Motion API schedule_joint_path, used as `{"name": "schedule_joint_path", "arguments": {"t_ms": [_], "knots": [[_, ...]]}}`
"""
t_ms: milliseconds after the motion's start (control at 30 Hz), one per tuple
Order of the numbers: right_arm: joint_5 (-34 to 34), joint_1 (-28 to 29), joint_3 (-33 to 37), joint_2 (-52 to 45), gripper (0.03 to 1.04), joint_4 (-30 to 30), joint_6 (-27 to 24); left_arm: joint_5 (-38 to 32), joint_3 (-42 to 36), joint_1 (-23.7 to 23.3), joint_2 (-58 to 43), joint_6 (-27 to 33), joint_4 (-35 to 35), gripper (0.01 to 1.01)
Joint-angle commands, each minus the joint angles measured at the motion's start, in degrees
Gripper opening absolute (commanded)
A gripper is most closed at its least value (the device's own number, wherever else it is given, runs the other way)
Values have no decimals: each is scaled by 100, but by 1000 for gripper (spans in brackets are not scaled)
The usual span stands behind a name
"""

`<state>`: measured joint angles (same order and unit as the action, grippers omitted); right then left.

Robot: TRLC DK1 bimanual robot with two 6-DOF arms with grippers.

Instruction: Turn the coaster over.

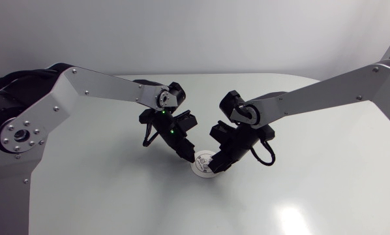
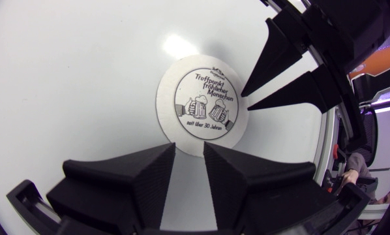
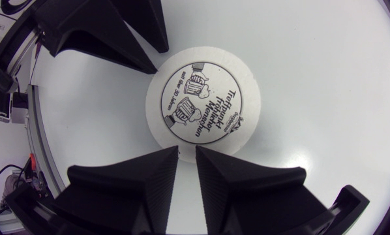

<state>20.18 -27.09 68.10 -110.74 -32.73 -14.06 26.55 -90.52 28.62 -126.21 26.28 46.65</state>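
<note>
Left claw (image 2: 188, 149), matte black, hangs with its wedge fingers a narrow gap apart, tips at the rim of a round white cardboard coaster (image 2: 205, 104) lying flat, printed side up, on the white desk (image 2: 71, 78). Opposite, the right claw (image 3: 187, 151) stands equally narrow, gripping nothing, tips at the other rim.

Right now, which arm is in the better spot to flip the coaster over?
Right, but only just. The right pincer overlaps the flat coaster in the head view; the left pincer only meets its edge. Both are open, on opposite sides.
</note>
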Motion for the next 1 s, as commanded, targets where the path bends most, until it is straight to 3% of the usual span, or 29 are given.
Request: {"name": "schedule_joint_path", "arguments": {"t_ms": [0,567,967], "knots": [[29,-68,-130,-9,131,47,123,0,52,29,-105,17,46,333],[-94,301,-147,-176,128,-146,-114,-27,228,232,-228,-44,-34,333],[-94,81,-130,167,128,-181,-44,-35,298,284,-299,-44,2,333]]}}
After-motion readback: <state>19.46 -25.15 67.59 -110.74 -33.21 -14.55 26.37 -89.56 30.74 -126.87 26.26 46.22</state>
